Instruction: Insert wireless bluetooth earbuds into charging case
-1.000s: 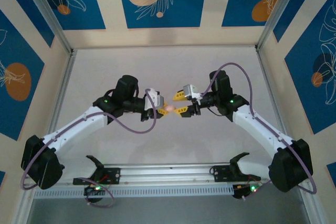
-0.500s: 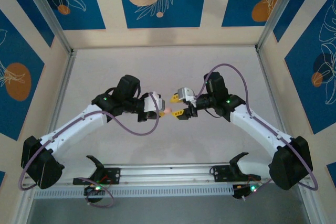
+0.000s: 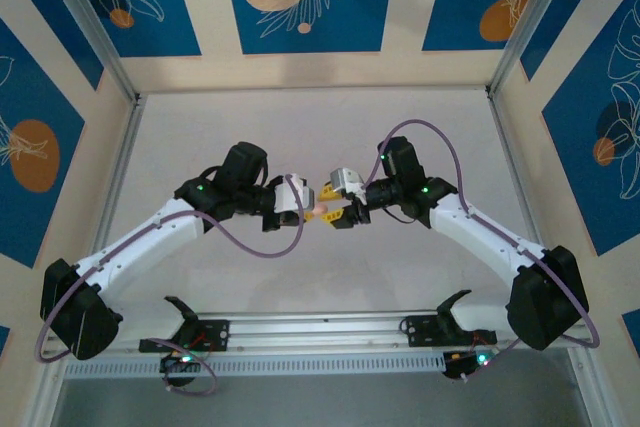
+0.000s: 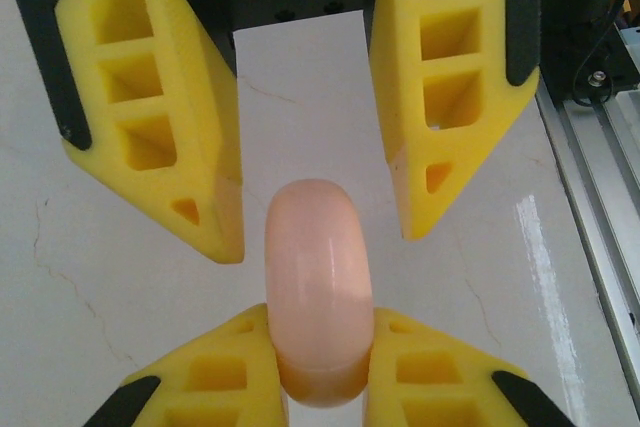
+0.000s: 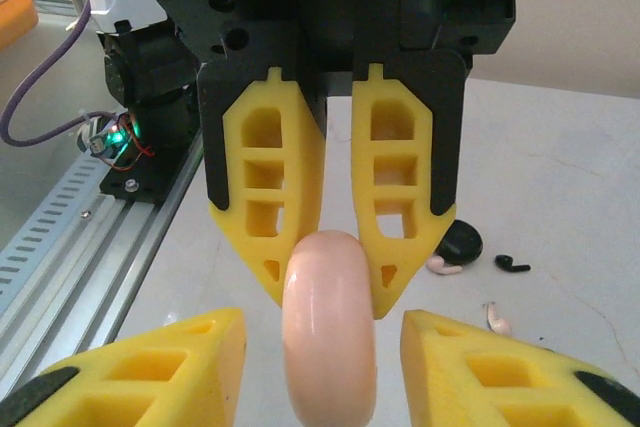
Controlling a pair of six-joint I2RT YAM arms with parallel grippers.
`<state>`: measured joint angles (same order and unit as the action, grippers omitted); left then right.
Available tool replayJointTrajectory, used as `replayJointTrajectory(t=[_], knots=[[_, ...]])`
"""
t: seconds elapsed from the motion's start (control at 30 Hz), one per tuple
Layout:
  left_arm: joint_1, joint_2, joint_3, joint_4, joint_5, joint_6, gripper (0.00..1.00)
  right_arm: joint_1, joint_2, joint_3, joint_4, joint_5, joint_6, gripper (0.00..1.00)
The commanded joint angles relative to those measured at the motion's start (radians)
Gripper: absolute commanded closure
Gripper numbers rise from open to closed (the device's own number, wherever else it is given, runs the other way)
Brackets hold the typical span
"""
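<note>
Bright, even light from above, with soft, faint shadows beneath the arms (image 3: 150, 237). A pale sheen runs down the pink case (image 4: 318, 277) — a glare streak marks the table (image 4: 530, 237).

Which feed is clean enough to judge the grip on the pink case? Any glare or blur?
Left wrist: sharp; the glossy rounded pink charging case shows only a soft sheen, and the glare streak sits on the white table to its right. Right wrist: case crisp, right gripper near the lens slightly soft. Top external: evenly lit, case too small.
</note>
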<state>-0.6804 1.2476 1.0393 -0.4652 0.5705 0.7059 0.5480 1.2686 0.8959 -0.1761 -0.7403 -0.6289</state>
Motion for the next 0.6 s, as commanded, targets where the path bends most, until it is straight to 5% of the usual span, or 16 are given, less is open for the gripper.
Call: replayJointTrajectory(t=[0.0, 0.3, 0.57], knots=[[-0.014, 0.001, 0.026, -0.008, 0.007, -0.008, 0.84, 0.009, 0.012, 0.029, -0.013, -0.028, -0.011, 0.60], [-0.015, 0.001, 0.028, -0.001, -0.002, -0.031, 0.82, 0.009, 0.007, 0.031, -0.015, -0.031, -0.024, 0.77], [-0.011, -0.048, -0.069, 0.156, 0.036, -0.098, 0.48, -0.050, -0.036, -0.001, 0.028, -0.151, -0.002, 0.80]])
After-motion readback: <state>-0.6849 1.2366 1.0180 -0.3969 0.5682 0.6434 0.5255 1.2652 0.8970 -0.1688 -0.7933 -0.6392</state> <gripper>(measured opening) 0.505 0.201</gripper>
